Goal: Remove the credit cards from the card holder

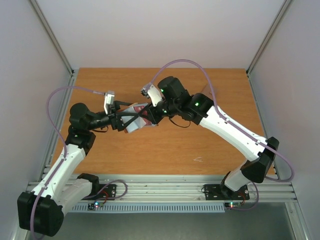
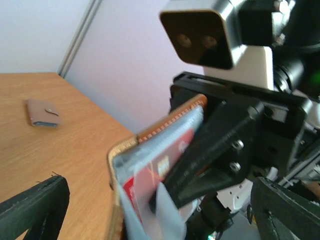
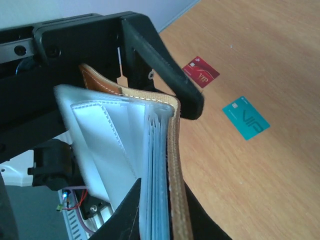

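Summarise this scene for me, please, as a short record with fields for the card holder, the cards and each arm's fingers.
card holder: open, held above the table
right fingers: shut on the card holder's edge
left fingers: open, spread either side of it
inside: inner red card showing in a sleeve
on table: red VIP card and teal card, flat, apart
also: small closed brown wallet on table

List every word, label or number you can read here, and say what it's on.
"VIP": red card on the table.
"VIP": teal card on the table.
Small corner print on both: too small to read.
Markings on the sleeved card in the holder: too blurred to read.
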Controlling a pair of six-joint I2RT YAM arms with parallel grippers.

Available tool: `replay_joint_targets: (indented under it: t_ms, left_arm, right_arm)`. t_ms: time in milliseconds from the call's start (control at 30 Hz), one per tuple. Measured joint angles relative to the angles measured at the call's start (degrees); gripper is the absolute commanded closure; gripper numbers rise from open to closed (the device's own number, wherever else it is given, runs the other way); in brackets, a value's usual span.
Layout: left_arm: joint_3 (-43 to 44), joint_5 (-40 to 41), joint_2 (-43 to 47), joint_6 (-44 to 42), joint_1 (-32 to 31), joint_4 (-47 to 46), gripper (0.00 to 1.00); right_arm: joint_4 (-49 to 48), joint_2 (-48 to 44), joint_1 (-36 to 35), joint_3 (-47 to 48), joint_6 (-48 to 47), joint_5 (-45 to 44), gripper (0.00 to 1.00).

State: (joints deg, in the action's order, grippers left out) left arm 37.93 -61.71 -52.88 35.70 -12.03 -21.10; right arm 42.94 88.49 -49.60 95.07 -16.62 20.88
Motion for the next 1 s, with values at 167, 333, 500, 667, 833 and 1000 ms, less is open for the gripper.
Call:
replay_joint_targets:
  t_ms: [167,333,500,667,833,1000]
  left_arm:
    - [0.00,2.99,-0.07,1.31,0.02,0.13,0.75]
    - [0.00,4.74,-0.07,0.92,0.13,0.92,1.00]
    - [0.24,4.50,0.00,1.09,-0.24,0.85,1.00]
    - [0.22,4.52,-0.02,1.16,0.17,0.94,1.00]
    - [0.22,4.35,-0.02,1.16,0.17,0.87,1.00]
    - [0.24,4.11,-0.02,1.16,0.17,0.83,1.00]
  right_arm:
    - [1.07,0.90,-1.29,1.46,-0.66,-2.56,0.99]
    - [-0.52,-1.11,-0.42,-0.92,-1.29,-2.23,0.90]
    - [-1.79,-4.00,2.40,-4.20,-1.36,2.43,0.70]
    - [-2.29,-7.72,7.69,-6.93,-0.92,8.48,0.76]
    - [-2.62,-8.81,9.07,-7.82,-0.07,12.87,0.76]
    - [-2.64,-6.86,9.09,-7.76,0.57,15.80,0.77]
